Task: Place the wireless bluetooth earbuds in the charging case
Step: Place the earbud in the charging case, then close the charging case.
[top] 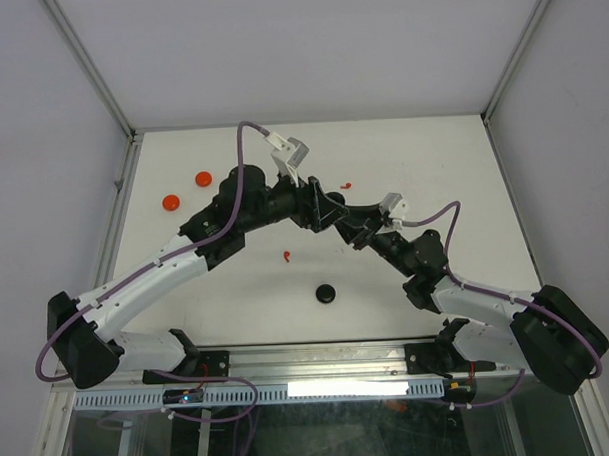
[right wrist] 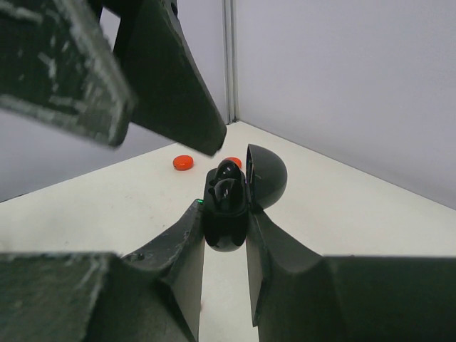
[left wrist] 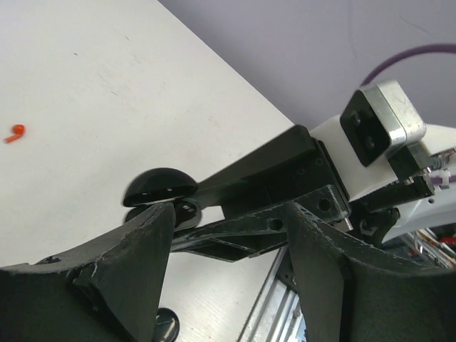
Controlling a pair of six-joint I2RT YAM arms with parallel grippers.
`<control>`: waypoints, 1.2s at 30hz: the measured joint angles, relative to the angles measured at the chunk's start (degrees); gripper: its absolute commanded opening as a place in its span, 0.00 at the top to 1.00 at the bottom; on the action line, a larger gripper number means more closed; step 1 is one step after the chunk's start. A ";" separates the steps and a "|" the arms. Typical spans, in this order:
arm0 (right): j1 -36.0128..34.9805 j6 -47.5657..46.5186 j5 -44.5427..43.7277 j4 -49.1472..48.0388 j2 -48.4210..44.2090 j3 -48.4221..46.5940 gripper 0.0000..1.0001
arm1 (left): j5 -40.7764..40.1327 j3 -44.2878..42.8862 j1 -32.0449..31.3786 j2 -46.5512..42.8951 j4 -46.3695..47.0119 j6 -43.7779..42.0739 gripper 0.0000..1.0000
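Observation:
My right gripper (right wrist: 226, 235) is shut on the black charging case (right wrist: 226, 214) and holds it above the table. Its lid (right wrist: 266, 177) stands open, and two black earbuds (right wrist: 228, 184) sit in its wells. In the left wrist view the case (left wrist: 160, 189) shows just past my left fingertips. My left gripper (left wrist: 228, 263) is open and empty, close above the case; the two grippers meet at the table's middle (top: 329, 212). A red earbud (top: 285, 255) lies near them, another (top: 345, 186) lies farther back, and one shows in the left wrist view (left wrist: 16, 132).
Two red discs (top: 171, 202) (top: 203, 178) lie at the far left and also show in the right wrist view (right wrist: 183, 162). A black disc (top: 327, 293) lies near the front middle. White walls enclose the table; a metal rail (top: 319, 360) runs along the near edge.

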State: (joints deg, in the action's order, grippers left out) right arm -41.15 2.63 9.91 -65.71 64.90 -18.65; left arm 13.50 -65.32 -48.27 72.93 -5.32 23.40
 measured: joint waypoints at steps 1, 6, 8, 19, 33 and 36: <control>0.00 0.00 0.04 0.07 -0.02 0.00 1.00 | 0.02 0.07 0.66 -0.50 -0.09 0.00 0.34; 0.00 0.00 1.66 0.57 -0.26 0.00 1.00 | 0.42 1.44 5.81 -4.24 -0.28 0.00 0.30; 0.00 0.02 3.10 1.25 -0.35 -0.09 1.00 | 1.75 1.79 7.98 -5.16 -0.31 0.04 0.29; 0.00 2.38 10.69 3.08 -0.33 -3.58 1.00 | 15.23 2.91 10.88 -0.37 0.13 3.02 0.29; 0.02 7.26 13.18 3.85 0.52 -4.44 1.00 | 29.40 8.72 13.49 0.20 10.84 7.80 0.35; 0.07 8.09 13.88 4.22 0.52 -4.44 1.00 | 30.71 9.11 13.86 0.13 11.43 8.15 0.35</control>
State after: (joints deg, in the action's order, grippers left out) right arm -41.08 10.72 23.79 -61.49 65.43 -23.09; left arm 44.21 -56.21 -34.41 73.06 6.11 31.55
